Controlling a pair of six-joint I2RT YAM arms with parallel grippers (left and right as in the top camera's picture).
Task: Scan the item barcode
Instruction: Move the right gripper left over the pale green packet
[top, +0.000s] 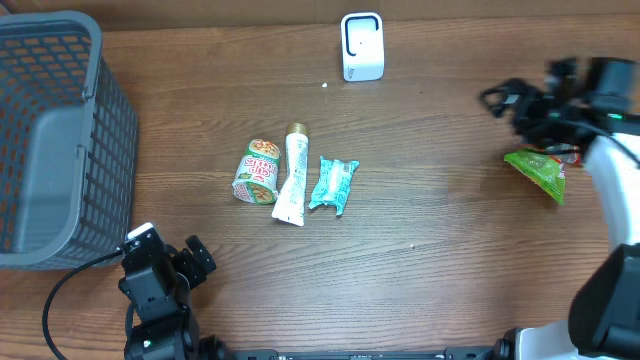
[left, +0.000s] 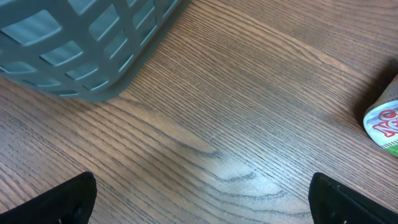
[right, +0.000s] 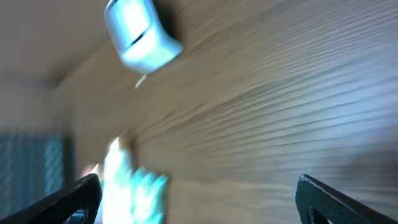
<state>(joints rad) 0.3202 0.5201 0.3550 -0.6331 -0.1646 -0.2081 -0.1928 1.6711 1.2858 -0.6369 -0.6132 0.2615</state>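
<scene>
green packet (top: 538, 172) lies at three o'clock beside our right gripper (right: 198, 193), jaws spread; left gripper (left: 202, 186) spread too, scanner (top: 362, 45) at twelve.

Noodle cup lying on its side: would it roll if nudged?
Probably: the cup lies on its round side, and its taper would likely curve its path. The tube close beside it would probably stop a roll that way. It looks like light packaging, so it may skid too.
</scene>
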